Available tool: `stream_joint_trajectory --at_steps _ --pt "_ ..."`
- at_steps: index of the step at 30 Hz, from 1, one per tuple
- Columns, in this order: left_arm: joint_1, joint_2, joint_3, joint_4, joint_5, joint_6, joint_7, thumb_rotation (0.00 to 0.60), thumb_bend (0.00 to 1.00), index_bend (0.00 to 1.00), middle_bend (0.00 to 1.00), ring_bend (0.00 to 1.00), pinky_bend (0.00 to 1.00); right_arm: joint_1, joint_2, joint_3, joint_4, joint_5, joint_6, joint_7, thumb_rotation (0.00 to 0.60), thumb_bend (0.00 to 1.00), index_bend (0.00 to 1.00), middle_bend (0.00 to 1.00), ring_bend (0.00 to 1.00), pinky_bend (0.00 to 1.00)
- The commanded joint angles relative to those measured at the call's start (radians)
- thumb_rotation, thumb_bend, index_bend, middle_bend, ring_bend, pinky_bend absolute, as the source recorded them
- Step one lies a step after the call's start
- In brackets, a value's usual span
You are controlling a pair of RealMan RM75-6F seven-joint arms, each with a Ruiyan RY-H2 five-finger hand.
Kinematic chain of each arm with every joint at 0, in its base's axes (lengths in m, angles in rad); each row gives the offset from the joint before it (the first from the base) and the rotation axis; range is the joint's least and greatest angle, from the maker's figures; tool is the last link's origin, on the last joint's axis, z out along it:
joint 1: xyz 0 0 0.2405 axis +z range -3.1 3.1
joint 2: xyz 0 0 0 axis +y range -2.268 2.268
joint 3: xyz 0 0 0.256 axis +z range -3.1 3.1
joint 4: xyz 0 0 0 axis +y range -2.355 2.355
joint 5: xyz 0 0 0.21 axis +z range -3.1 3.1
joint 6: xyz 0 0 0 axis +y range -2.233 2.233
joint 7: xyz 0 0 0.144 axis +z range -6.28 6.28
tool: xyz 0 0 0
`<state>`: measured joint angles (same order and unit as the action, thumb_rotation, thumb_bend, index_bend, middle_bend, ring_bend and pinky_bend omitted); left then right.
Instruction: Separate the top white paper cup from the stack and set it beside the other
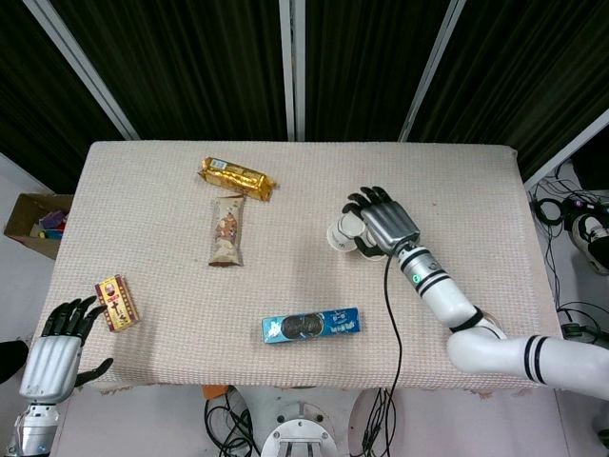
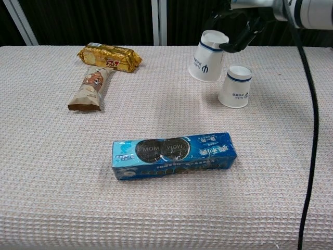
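Now the right hand (image 2: 237, 31) grasps the lifted cup (image 2: 207, 62), tilted in the air just left of the standing cup (image 2: 235, 86); lowering it there is the likely next move.

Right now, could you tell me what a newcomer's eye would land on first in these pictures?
First, the right hand holding a white paper cup upside down and tilted, just above the table at the far right. The second cup stands inverted right beside it. Next, the blue cookie pack lying near the middle front, with two snack bars at the far left.
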<state>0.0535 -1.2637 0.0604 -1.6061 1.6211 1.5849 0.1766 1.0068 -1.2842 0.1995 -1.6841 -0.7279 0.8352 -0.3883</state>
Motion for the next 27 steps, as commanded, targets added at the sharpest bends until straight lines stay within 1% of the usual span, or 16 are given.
stream_joint_trajectory --at_steps 1,7,13,18,22,24,27 --pt "0.004 -0.004 0.001 0.013 -0.008 -0.001 -0.013 0.6 0.13 0.2 0.1 0.09 0.12 0.035 -0.078 -0.028 0.094 0.054 -0.033 -0.025 0.6 0.43 0.3 0.14 0.0 0.0" --pt "0.0 -0.016 -0.001 0.035 -0.011 -0.011 -0.033 0.6 0.13 0.2 0.1 0.09 0.12 0.032 -0.111 -0.052 0.147 0.07 -0.039 -0.028 0.6 0.43 0.3 0.14 0.0 0.0" --pt "-0.002 -0.02 -0.003 0.041 -0.011 -0.012 -0.037 0.6 0.13 0.2 0.1 0.09 0.12 0.028 -0.125 -0.065 0.169 0.072 -0.044 -0.028 0.6 0.41 0.28 0.14 0.0 0.0" --pt "-0.002 -0.021 -0.001 0.043 -0.01 -0.012 -0.037 0.6 0.13 0.2 0.1 0.09 0.13 0.021 -0.122 -0.069 0.168 0.061 -0.04 -0.026 0.6 0.39 0.15 0.12 0.0 0.0" --pt "-0.002 -0.022 -0.002 0.043 -0.009 -0.013 -0.037 0.6 0.13 0.2 0.1 0.09 0.13 0.007 -0.101 -0.064 0.141 0.037 -0.026 -0.009 0.6 0.38 0.1 0.12 0.0 0.0" --pt "-0.005 -0.021 -0.003 0.041 -0.005 -0.012 -0.036 0.6 0.13 0.2 0.1 0.09 0.13 -0.016 -0.065 -0.061 0.1 0.003 0.0 0.009 0.6 0.38 0.09 0.11 0.0 0.0" --pt "-0.006 -0.018 -0.005 0.04 -0.002 -0.009 -0.036 0.6 0.13 0.2 0.1 0.09 0.12 -0.081 0.023 -0.071 0.007 -0.077 0.072 0.045 0.6 0.38 0.09 0.11 0.0 0.0"
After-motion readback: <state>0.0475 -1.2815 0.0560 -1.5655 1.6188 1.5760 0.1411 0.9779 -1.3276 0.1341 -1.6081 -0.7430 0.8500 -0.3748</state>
